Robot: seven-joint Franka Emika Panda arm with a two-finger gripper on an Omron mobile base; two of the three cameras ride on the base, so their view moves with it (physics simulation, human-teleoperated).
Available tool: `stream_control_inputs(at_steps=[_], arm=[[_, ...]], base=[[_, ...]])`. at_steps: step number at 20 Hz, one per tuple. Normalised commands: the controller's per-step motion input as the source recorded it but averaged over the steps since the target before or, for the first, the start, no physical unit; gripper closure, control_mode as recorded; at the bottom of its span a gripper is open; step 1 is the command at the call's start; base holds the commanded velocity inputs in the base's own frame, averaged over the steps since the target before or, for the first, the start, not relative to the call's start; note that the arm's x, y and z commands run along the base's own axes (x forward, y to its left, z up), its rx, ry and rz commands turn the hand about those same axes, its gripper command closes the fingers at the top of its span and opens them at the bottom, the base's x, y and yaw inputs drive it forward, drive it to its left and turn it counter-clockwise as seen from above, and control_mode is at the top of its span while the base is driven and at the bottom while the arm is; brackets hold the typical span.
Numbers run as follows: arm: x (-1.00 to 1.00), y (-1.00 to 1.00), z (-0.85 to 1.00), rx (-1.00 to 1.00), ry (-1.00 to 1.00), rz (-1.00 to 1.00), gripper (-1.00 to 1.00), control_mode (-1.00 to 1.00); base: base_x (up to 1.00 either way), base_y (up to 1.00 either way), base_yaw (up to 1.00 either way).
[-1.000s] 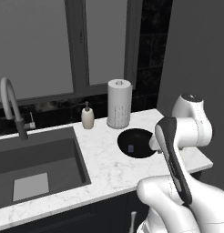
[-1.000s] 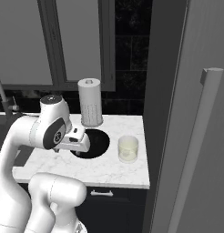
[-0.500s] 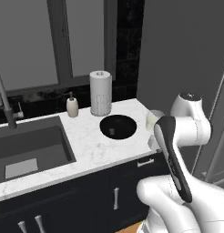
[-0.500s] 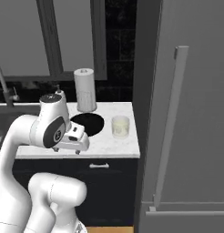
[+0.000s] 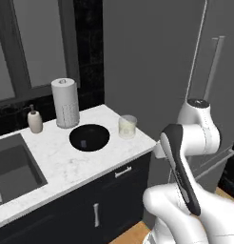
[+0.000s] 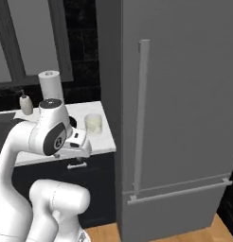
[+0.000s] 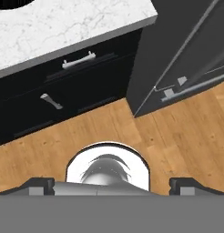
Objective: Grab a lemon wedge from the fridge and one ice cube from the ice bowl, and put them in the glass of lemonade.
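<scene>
Basically nothing done: fridge closed at 3 o'clock; glass of lemonade and ice bowl on the counter. Our hand spread wide, empty.

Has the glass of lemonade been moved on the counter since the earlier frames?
No. The glass of lemonade sits right of the ice bowl, near the counter's fridge-side end, as before; only the camera shifted.

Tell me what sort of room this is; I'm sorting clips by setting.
A rendered home kitchen: a tall grey fridge with a bar handle, a marble counter with a sink, and a paper-towel roll.
</scene>
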Motion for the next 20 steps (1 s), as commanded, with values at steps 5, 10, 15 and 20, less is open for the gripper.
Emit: stream_control_inputs(at_steps=[5,10,15,20], arm=[[0.0,0.0,0.0,0.0,0.0,0.0,-1.0,1.0],[0.0,0.0,0.0,0.0,0.0,0.0,-1.0,1.0],[0.0,0.0,0.0,0.0,0.0,0.0,-1.0,1.0],[0.0,0.0,0.0,0.0,0.0,0.0,-1.0,1.0]], base=[[0.0,-0.4,-0.41],[0.09,-0.3,-0.32],[0.28,-0.2,-0.26],[0.25,0.0,-0.14]])
